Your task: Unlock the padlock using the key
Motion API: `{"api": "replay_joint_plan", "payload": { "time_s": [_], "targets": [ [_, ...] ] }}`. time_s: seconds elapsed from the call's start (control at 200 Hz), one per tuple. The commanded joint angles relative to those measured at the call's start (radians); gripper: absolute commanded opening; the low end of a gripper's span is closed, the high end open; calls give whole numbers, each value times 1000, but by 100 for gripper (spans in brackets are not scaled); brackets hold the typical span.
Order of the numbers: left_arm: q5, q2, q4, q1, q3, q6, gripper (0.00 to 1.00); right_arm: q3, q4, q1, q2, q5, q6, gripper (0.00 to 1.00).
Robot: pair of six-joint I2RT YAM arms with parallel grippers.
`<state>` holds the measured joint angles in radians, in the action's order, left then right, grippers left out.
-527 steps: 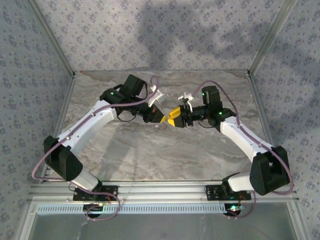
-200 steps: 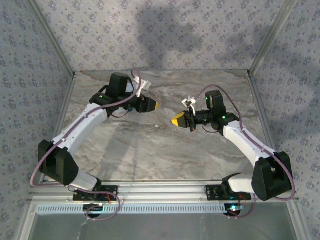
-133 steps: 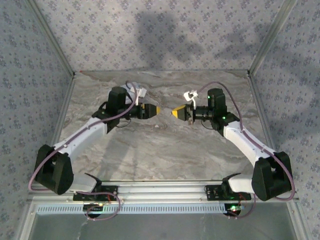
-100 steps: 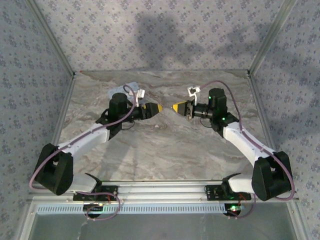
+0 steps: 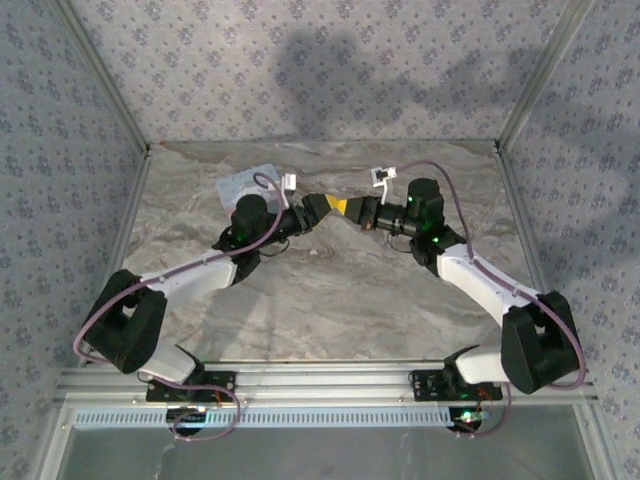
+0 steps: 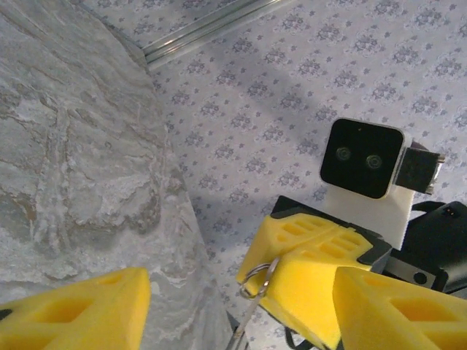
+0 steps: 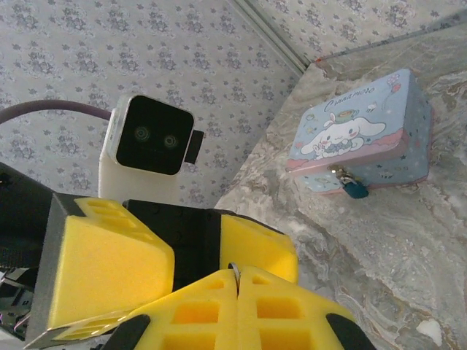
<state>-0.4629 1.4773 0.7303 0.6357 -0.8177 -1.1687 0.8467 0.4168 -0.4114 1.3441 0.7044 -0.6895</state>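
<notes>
- Top view: my left gripper (image 5: 323, 208) and right gripper (image 5: 346, 207) meet tip to tip above the back half of the table (image 5: 330, 310). The pale blue tin (image 5: 240, 185) sits just behind the left wrist. I can't make out the padlock from up here.
- Left wrist view: my left jaws stand wide, one finger (image 6: 80, 310) on each side of the right gripper's tip. The right jaws are pinched together on the key (image 6: 253, 288), with its ring at the fingertips and the blade hanging down out of frame. I read this as a handover or regrip of the key. I'd close the left only once its pads bracket the metal rather than the right's foam.
- Right wrist view: a sliver of metal shows at the seam of the closed right fingers. The padlock (image 7: 355, 189) hangs at the front latch of the tin, low on its side and well apart from both grippers. I can't see its keyhole.
- To do it well, I'd let go with the right only after the left has a firm hold, since a dropped key means picking it up again. I'd also take the key by its head, leaving the blade free for the lock.
</notes>
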Motion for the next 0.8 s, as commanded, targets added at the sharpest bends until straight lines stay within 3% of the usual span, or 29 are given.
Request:
{"api": "replay_joint_plan", "payload": {
  "time_s": [0.0,0.2,0.52,0.794],
  "targets": [
    [9,5,75,7,-15,-18,58,-4,39,-7,9,-28,-33,0],
    [6,14,77,9,-18,-23,41,-6,31,-9,10,-50,-40,0],
    [-5,30,79,14,-29,-27,25,-7,26,-8,11,-68,-48,0],
    [5,4,16,9,-34,21,0,-20,9,9,-5,-42,-17,0]
  ]
}}
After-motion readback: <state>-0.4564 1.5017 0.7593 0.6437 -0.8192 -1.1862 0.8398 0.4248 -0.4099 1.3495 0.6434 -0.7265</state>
